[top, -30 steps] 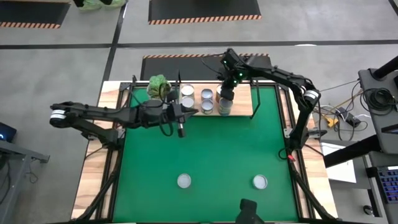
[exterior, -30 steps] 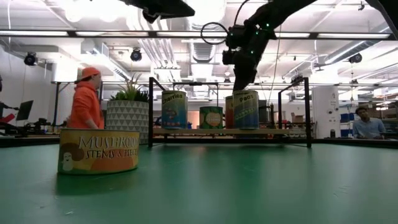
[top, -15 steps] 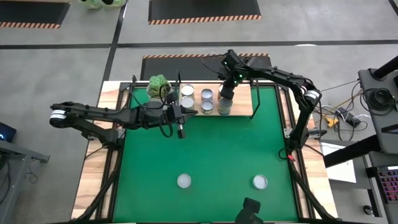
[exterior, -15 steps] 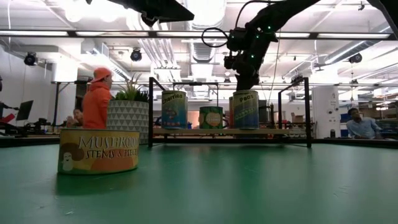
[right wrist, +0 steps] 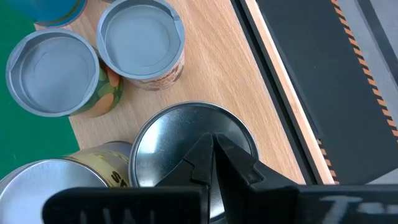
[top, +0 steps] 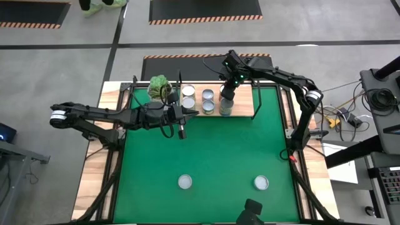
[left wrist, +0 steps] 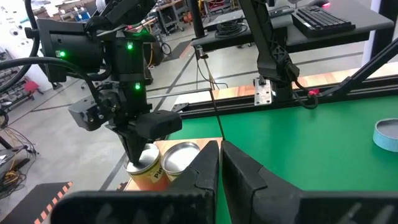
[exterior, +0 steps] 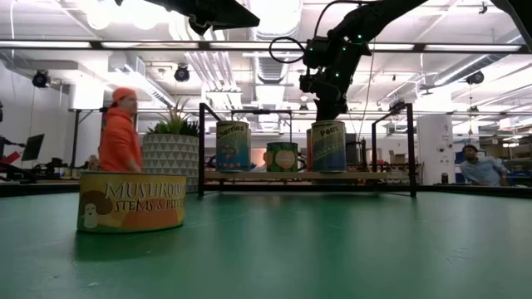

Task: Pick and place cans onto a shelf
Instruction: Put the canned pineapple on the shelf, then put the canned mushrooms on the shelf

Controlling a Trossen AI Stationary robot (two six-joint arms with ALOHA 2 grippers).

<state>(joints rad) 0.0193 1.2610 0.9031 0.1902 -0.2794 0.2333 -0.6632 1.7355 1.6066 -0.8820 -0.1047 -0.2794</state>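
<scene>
The shelf [top: 244, 103], a wooden board with black posts, stands at the far edge of the green mat and carries several cans [top: 188, 94]. My right gripper [top: 226, 99] is shut, its tips pointing down at the top of the shelf's right-hand can [exterior: 330, 146]. My left gripper [top: 195, 112] hangs shut and holding nothing above the mat, just near of the shelf. Two more cans stand on their bases on the mat near the front edge [top: 185, 182] [top: 261, 182]. My right gripper's shut fingertips [right wrist: 211, 142] are down at the round lid [right wrist: 168, 134] of the right-hand can, near the lid's middle. They come slanting from above and from the far right. The can stands upright on the shelf board. I cannot tell whether they touch the lid.
A white pot with a green plant [top: 159, 86] stands at the shelf's left end. The shelf's black posts [exterior: 202, 149] rise around the cans. Between the shelf and the two front cans lies open green mat [top: 219, 150]. People move in the room behind [exterior: 119, 137].
My right gripper has rolled a little at the wrist over the right-hand can and stayed shut. That can has shifted a little; the others stand where they were.
</scene>
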